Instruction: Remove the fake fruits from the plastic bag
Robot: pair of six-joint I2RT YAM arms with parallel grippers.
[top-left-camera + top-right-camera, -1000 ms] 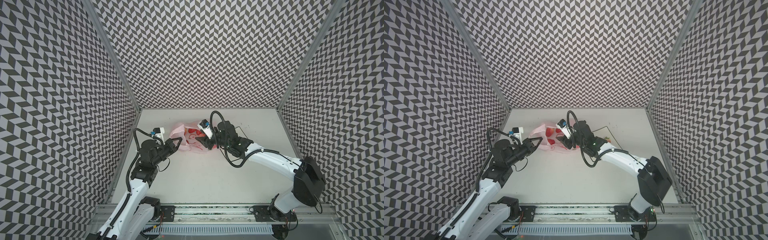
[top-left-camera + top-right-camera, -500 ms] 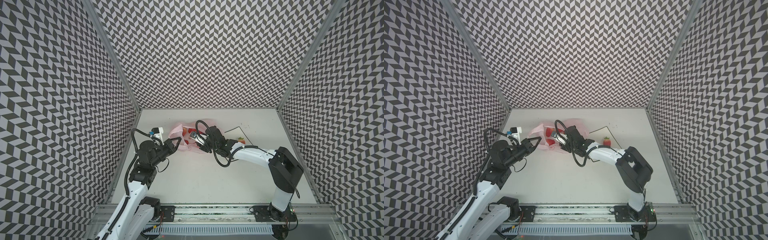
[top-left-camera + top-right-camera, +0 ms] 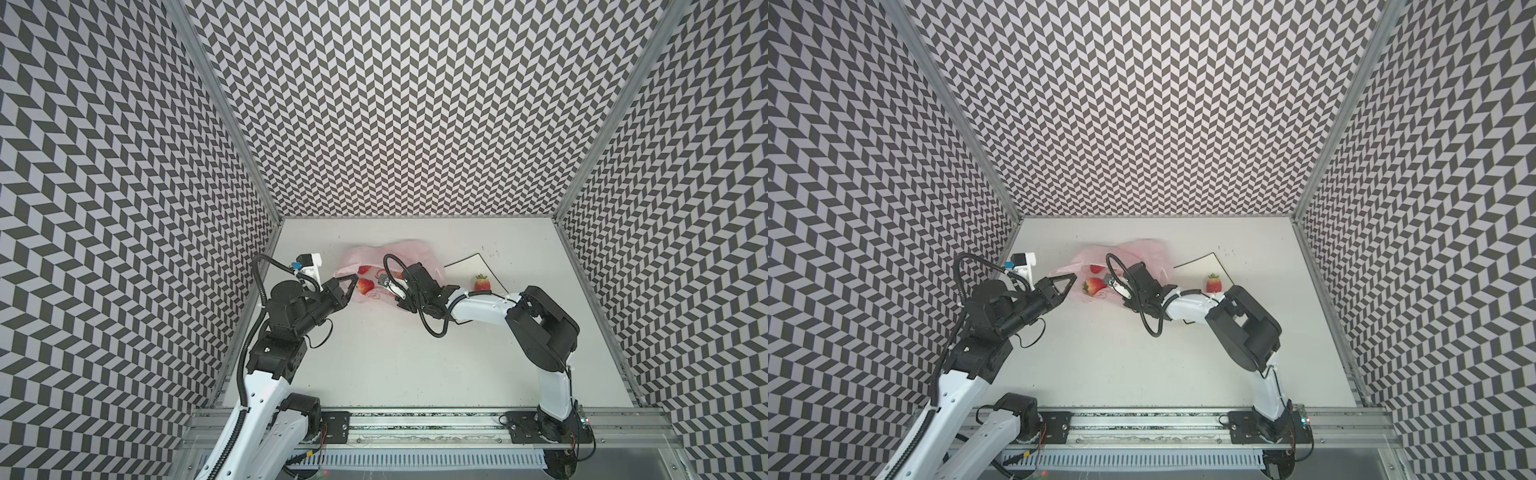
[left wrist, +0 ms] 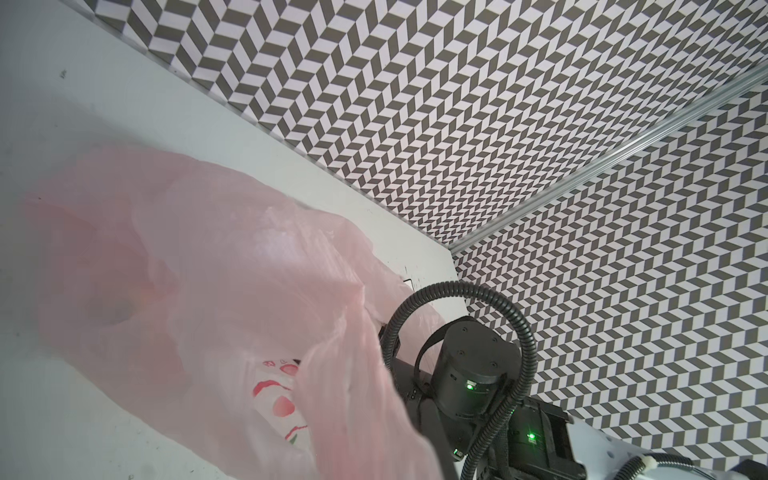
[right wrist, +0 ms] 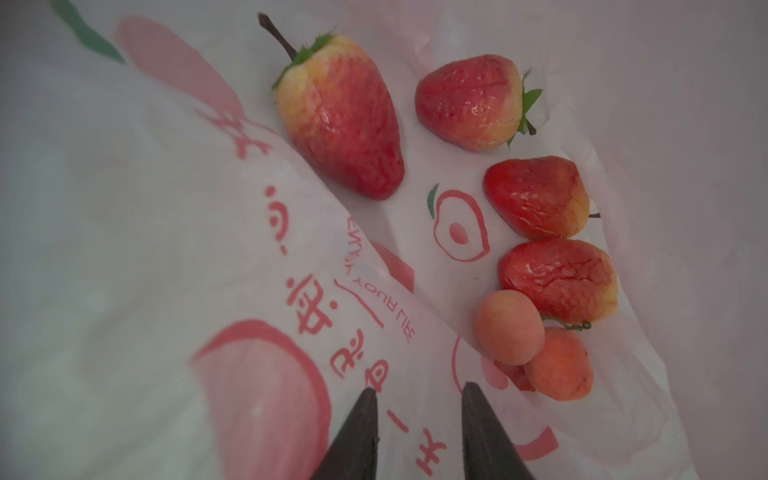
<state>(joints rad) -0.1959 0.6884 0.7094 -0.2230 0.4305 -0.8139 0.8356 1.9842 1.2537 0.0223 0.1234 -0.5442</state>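
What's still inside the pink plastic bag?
The right wrist view shows, inside the translucent pale-pink plastic bag, four glossy red strawberries and two small round orange-pink fruits, with the right gripper fingers apart and empty. Folds may hide more.

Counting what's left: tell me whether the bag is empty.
Not empty. The bag holds four strawberries and two small orange fruits.

Bag [image 5: 174, 216] thin crinkly plastic; strawberries [image 5: 345, 120] glossy

Plastic bag [image 3: 390, 259] at the table's [image 3: 395, 365] back middle, strawberries [image 5: 340, 112] and small round fruits [image 5: 509, 326] inside it, plate [image 3: 469, 266] just right, one strawberry [image 3: 482, 282] on the plate.
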